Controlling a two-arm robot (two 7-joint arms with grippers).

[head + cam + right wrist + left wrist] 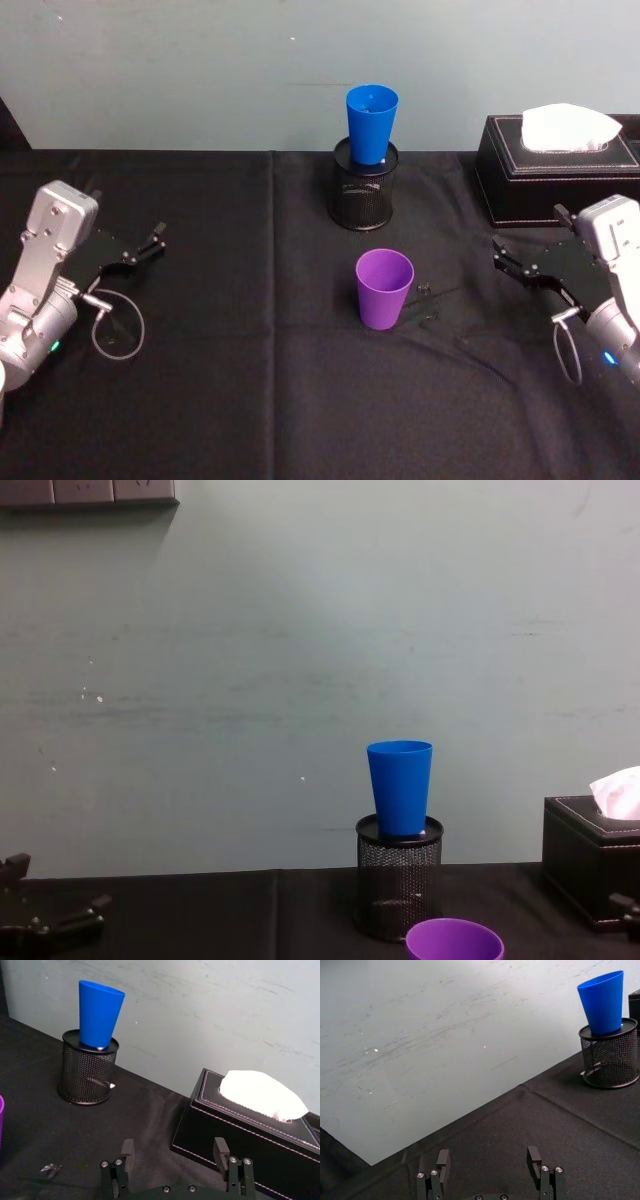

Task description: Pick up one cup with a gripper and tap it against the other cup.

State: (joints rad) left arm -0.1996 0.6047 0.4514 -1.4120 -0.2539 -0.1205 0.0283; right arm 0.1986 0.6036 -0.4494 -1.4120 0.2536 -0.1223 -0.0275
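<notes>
Purple cup [384, 288]: one, upright mid-table, ungrasped. Fingers spread on both grippers: left gripper [155, 240] at its 9 o'clock, right gripper [500, 255] at 3, each well apart from it. Two cups total: blue cup [372, 122] at 12, seated on one upturned mesh holder [364, 195]. One tissue box [550, 180] at 2. Open black cloth [250, 380] from 6 round to 9.

Cup [372, 122] standing on an upturned pen holder [364, 195] at the back, second cup [384, 289] before it, tissue box [556, 170] to the right
</notes>
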